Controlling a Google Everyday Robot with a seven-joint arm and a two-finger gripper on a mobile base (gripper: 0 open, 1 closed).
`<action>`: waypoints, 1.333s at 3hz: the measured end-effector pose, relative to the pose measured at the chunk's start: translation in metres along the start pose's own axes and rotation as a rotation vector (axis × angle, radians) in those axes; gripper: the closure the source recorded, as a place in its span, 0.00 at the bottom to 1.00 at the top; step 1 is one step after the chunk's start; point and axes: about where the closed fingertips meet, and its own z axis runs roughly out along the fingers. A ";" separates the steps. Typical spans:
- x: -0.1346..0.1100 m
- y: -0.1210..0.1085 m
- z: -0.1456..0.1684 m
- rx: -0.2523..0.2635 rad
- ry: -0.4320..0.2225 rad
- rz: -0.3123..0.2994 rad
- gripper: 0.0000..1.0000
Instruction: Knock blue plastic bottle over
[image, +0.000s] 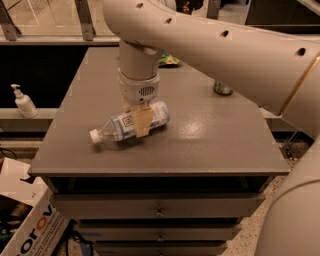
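Camera view looks down on a dark grey counter with drawers below its near edge. The blue plastic bottle lies on its side left of the counter's middle. Its white cap points left and slightly toward the near edge, and its base points right and slightly toward the far side. The pale label faces up, and a small dark square logo shows on it.

The gripper hangs straight down over the bottle from a thick cream arm that sweeps in from the upper right. The gripper's tan tip crosses the near side of the bottle's label, about midway along the body, and appears to touch it. The gripper is spread rather than closed, but the bottle hides whatever lies behind it, so I cannot tell whether the gripper is clamped on the bottle.

A green can stands near the far right of the counter, with its upper part covered by the arm. It is well apart from the bottle. A green packet lies at the far edge, just beyond the gripper's wrist.

A small white pump bottle stands upright on a pale ledge off the counter to the left. A cardboard box with red lettering sits on the floor at the lower left.
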 end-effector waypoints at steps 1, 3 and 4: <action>0.001 -0.001 -0.001 0.001 -0.008 0.009 0.13; 0.000 -0.004 -0.009 0.030 -0.070 0.049 0.00; 0.000 -0.005 -0.025 0.099 -0.197 0.131 0.00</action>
